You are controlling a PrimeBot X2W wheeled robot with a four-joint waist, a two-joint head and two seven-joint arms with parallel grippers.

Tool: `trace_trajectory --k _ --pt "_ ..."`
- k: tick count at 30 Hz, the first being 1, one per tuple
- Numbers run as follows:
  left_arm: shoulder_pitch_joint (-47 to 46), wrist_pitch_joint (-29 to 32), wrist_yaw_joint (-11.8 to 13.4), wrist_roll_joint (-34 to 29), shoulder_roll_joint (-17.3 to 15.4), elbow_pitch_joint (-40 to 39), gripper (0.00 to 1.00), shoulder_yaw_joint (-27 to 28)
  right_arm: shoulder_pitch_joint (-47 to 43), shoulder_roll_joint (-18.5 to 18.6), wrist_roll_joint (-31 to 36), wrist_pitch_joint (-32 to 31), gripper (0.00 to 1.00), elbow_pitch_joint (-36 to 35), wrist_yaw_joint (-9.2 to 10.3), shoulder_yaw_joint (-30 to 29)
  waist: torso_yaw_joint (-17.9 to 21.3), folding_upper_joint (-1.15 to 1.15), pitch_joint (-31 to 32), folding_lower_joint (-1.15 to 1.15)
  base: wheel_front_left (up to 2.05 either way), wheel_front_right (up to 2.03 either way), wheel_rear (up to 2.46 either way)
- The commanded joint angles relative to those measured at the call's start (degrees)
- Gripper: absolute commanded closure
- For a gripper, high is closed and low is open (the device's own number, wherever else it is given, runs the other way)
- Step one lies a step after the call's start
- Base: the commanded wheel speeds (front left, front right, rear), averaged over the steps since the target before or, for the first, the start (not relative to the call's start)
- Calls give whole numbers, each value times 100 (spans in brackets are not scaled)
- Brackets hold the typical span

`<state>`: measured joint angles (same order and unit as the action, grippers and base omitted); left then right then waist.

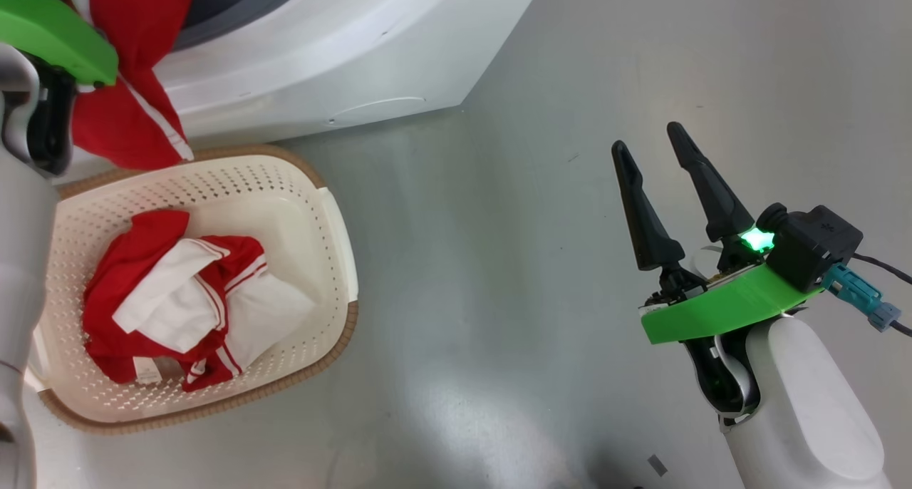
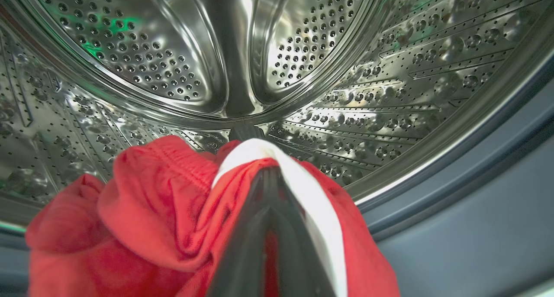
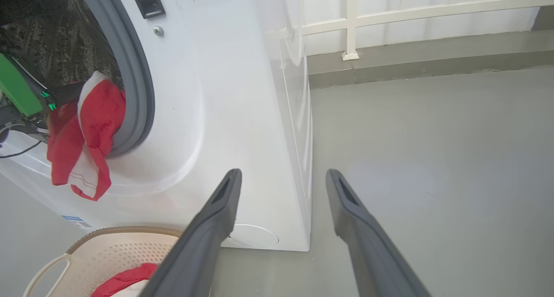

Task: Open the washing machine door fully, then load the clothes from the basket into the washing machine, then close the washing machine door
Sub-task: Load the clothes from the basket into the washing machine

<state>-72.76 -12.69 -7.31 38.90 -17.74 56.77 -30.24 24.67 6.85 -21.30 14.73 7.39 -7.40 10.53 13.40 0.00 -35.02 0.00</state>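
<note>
Head view, far left: a green bracket (image 1: 57,33) on the left arm hangs at the machine's mouth. A red garment (image 1: 132,104) drapes below it, its striped tail hanging above the rear rim of the basket.

Left wrist view confirms the grip. The left gripper (image 2: 266,175) is clenched on this garment, its fingers pressed together with red cloth and a white stripe bunched around the tips. It points into the steel drum (image 2: 303,50). Right wrist view shows the cloth at the grey seal (image 3: 138,80), with much of it hanging outside over the lip.

Next to the right, the basket (image 1: 285,182) stands on the floor (image 1: 499,275), just in front of the washing machine (image 1: 342,54). The rest of the clothes (image 1: 178,296), a red and white bundle, lie in its bottom.

Far right, the right gripper (image 1: 645,137) hovers over the floor, well apart from basket and machine. Its jaws are spread wide and hold nothing.

Task status, as a judgement:
1. Opening the washing machine door: done, since the drum mouth is unobstructed.
2. Loading: in progress. One garment is at the mouth and not yet released inside. One bundle awaits pickup.
3. Closing the door: not started.

Caution: the hanging tail should clear the seal before release, or it may slide back out.
</note>
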Motion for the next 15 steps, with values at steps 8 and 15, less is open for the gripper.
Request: trace_trajectory --k 8,15 --pt "-63 -153 -18 110 -142 -27 100 -210 -62 -25 68 27 0 -129 -9 80 -167 0 21 0 0 0 0" --pt "147 -211 -18 210 -180 -216 100 -385 -68 19 56 27 0 -81 -9 76 -281 0 116 0 0 0 0"
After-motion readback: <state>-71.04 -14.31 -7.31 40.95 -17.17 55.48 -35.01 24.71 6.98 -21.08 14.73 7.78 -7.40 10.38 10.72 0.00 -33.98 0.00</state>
